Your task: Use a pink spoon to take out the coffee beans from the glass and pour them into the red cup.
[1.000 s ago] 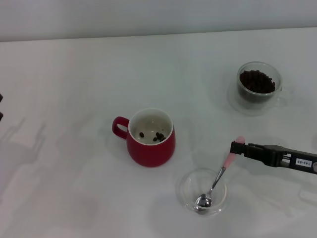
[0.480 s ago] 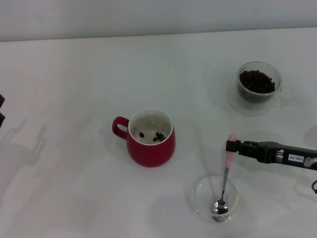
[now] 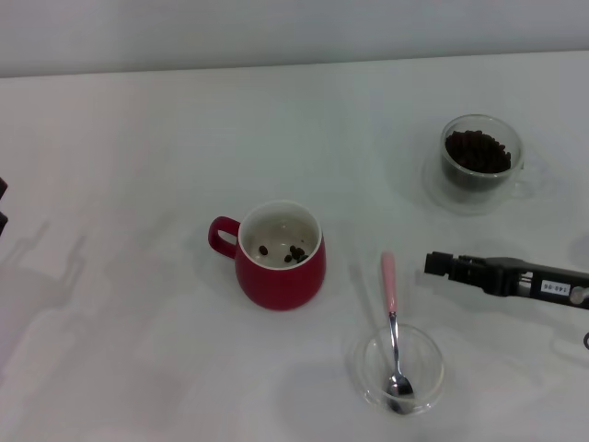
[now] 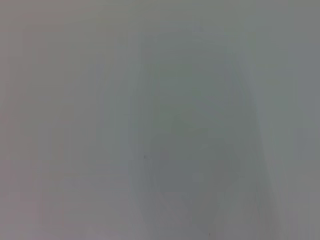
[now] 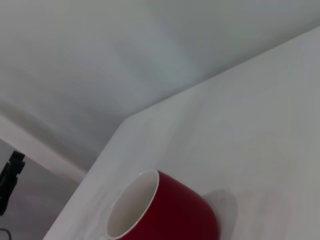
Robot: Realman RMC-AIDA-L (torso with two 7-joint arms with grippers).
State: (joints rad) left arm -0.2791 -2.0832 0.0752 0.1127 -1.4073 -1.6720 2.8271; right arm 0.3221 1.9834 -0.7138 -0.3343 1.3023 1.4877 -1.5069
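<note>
The pink spoon [image 3: 390, 285] lies free, its metal bowl inside a shallow clear dish [image 3: 431, 354] and its pink handle leaning over the rim towards the far side. My right gripper [image 3: 434, 265] hovers just right of the handle, open, empty and apart from it. The red cup [image 3: 276, 276] stands left of the dish with a few coffee beans [image 3: 293, 252] inside; it also shows in the right wrist view [image 5: 170, 210]. The glass [image 3: 480, 170] stands at the far right, holding a heap of coffee beans [image 3: 477, 152]. My left gripper [image 3: 3, 203] is parked at the left edge.
The white table ends at a pale wall at the back. The left wrist view shows only a blank grey surface. The dish sits close to the table's near edge.
The spoon left my right gripper: its handle dropped to the left and now rests on the dish rim. The dish shifted a little to the right earlier. The gripper stays beside it.
</note>
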